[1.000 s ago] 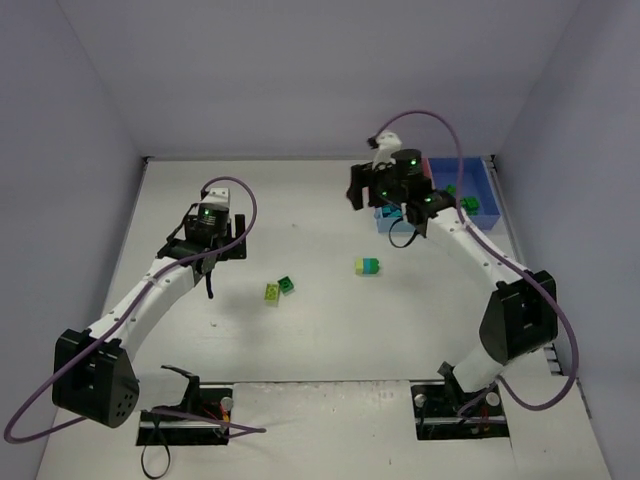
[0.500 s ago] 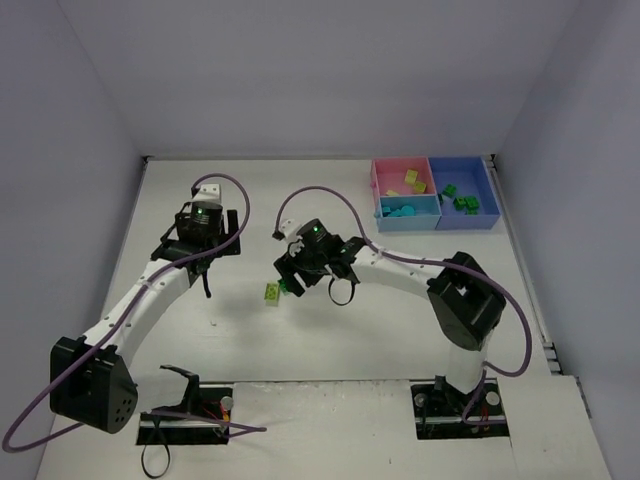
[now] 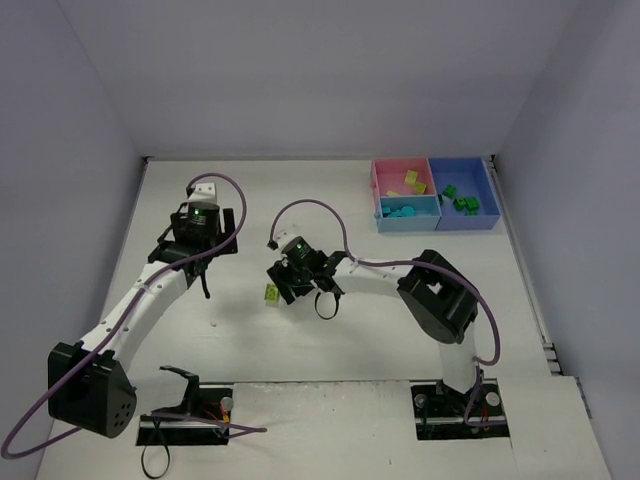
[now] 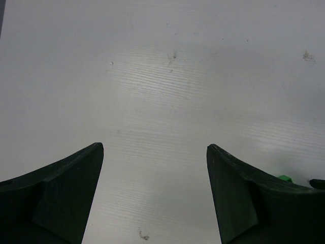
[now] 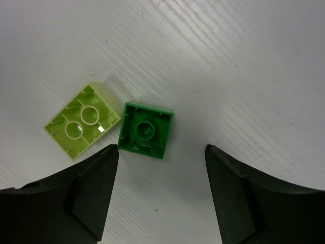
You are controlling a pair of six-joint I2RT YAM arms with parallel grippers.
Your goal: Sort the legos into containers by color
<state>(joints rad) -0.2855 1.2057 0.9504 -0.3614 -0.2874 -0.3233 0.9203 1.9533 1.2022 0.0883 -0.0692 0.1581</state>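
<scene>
- The right gripper [image 5: 161, 152] is spread wide and holds nothing. A green brick [image 5: 145, 130] lies hollow side up just ahead of its gap, with a yellow-green brick [image 5: 81, 121] just beside it on the table [image 5: 238, 56].
- Since half a second ago, this gripper has shifted slightly left, closer over the pair.
- The right arm reaches low to the left.
- The left gripper [image 4: 155, 150] is wide and empty above the table.

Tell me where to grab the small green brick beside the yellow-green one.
Probably from straight above, pinching the green brick across the two opposite walls clear of the yellow-green brick, which crowds a third. It lies flat, hollow side up.
</scene>
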